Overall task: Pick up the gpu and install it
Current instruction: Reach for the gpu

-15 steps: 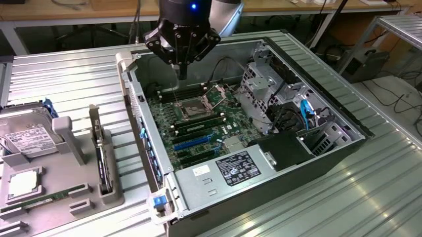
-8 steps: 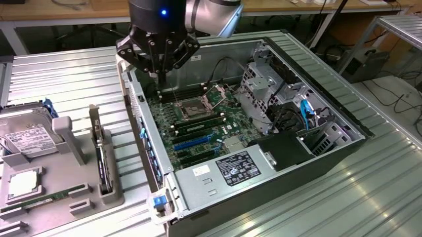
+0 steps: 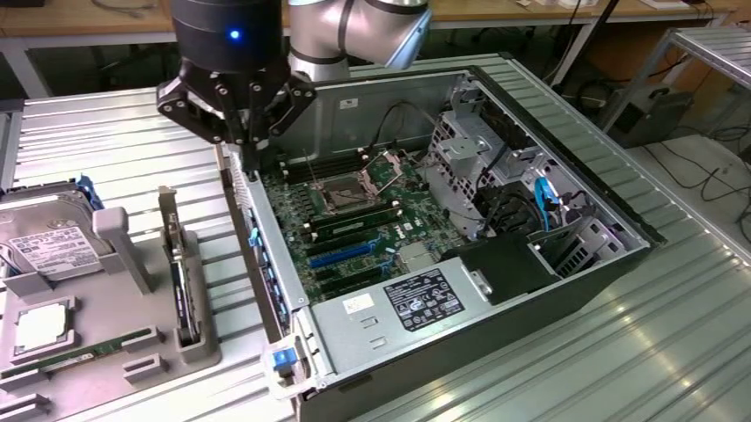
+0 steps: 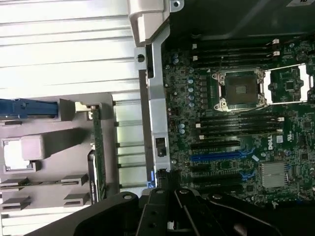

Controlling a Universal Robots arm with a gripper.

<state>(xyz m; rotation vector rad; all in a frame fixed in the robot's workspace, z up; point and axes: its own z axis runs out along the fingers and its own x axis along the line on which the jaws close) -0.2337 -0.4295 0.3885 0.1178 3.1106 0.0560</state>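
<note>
While the gpu stands on edge in a slot of the gray holder, just outside the rear wall of the open computer case, the claw hangs clenched above that same wall, its fingers drawn together and well apart from the card. The card's narrow silver bracket is the end nearer the claw. From the wrist, the gpu reads as a thin strip seen edge-on, between the holder and the case wall, with the claw dark over the wall's edge.

The holder carries more than the card (each piece in its own recess). Farther from the case sit a hard drive with a white label, beside a blue bracket, and a pale square chip. A green memory stick lies flat in a groove.

Inside the case lies the motherboard. Its processor socket is open, and dark memory slots and a blue expansion slot lie close to the rear wall. Across the case from that wall are a metal drive cage and blue cables. A labelled power supply fills the case's near corner.

Case and holder both rest on a ribbed metal table.
</note>
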